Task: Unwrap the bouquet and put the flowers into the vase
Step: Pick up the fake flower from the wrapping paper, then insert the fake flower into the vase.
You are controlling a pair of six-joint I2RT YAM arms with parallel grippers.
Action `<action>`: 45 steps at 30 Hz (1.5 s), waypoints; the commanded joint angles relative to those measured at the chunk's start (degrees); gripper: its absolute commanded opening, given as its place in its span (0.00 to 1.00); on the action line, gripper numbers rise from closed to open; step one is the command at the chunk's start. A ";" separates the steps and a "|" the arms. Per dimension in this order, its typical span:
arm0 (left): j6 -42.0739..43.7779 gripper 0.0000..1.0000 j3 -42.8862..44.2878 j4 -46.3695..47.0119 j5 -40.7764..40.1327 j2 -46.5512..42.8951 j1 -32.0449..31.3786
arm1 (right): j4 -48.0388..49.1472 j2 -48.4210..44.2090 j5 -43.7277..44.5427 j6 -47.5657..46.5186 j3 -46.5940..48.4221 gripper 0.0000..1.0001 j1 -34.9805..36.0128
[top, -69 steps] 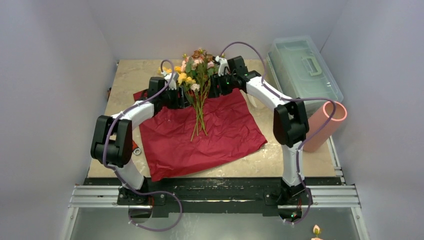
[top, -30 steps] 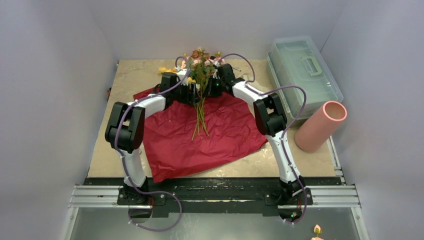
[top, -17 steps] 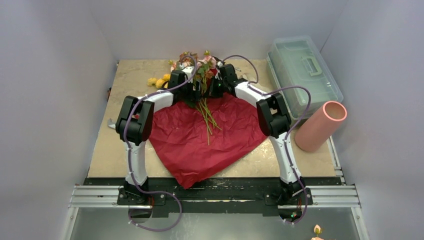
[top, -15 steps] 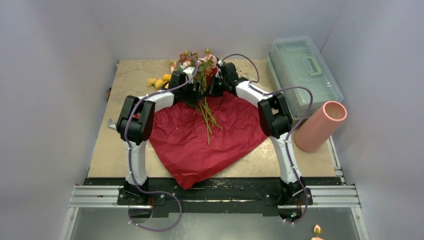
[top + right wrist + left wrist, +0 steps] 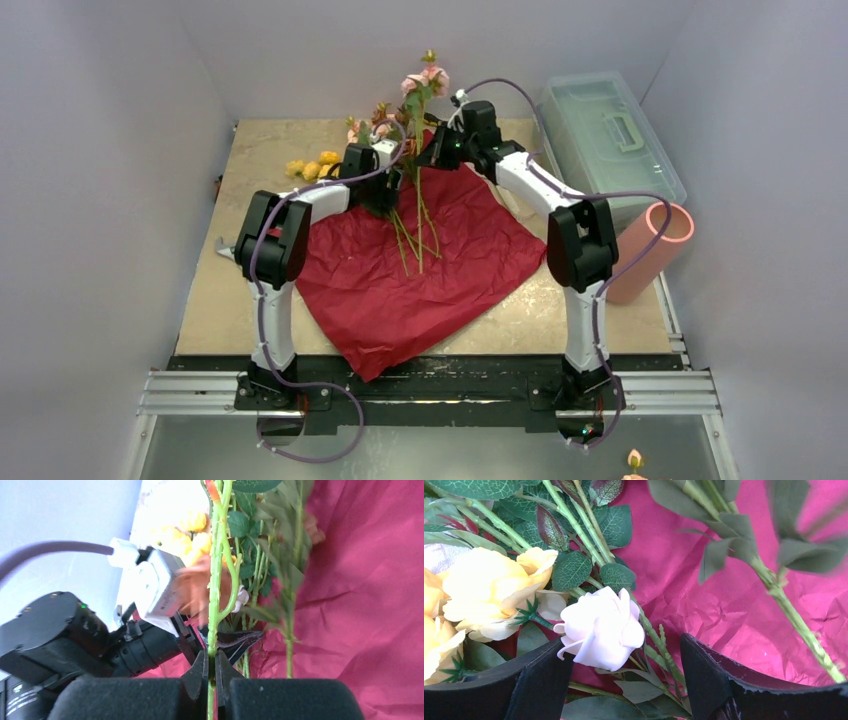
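We see one pink-topped stem point(image 5: 426, 80) of the flowers point(image 5: 372, 128) held above the red paper point(image 5: 430, 290), pinched by the right jaws, the rest lying half hidden under the left jaws, spread around a pale rose point(image 5: 600, 627).

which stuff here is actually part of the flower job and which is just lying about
Part of the job: flowers lying on the red paper, spread open; lifted pink flower in the shut right gripper; open left gripper over the bunch; vase at the table's right edge.
Just lying about: clear plastic box with a handle, far right corner.
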 commanded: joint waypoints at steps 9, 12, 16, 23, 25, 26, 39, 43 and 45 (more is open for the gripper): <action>6.63 0.80 0.06 -5.37 4.99 -1.48 0.20 | 0.78 -14.94 -0.24 -5.67 -5.99 0.00 -2.78; 5.95 0.87 -1.87 -2.55 8.72 -5.40 0.20 | 1.30 -18.73 -0.39 -7.59 -7.15 0.00 -2.82; 4.93 0.97 -0.13 -2.66 14.54 -9.53 0.20 | 0.77 -24.41 1.27 -11.44 -5.94 0.00 -3.13; 7.16 1.00 5.12 -5.62 18.09 -13.94 0.20 | -3.31 -38.37 8.97 -20.10 -4.15 0.00 -5.47; 7.83 1.00 5.20 -5.70 18.03 -14.88 0.20 | -5.33 -42.47 12.15 -21.67 -4.54 0.00 -6.09; 8.06 1.00 5.10 -5.69 18.21 -15.25 0.20 | -6.44 -44.25 13.56 -22.19 -4.79 0.00 -6.41; 2.64 1.00 -2.33 0.40 20.19 -23.49 0.11 | -16.68 -65.90 29.12 -31.27 -5.60 0.00 -24.59; -0.13 1.00 -5.09 3.23 21.44 -25.46 0.03 | -17.15 -71.51 31.92 -31.61 -6.01 0.00 -32.19; -1.07 1.00 -5.94 3.66 21.45 -26.65 0.03 | -17.85 -73.27 32.83 -31.53 -5.78 0.00 -35.67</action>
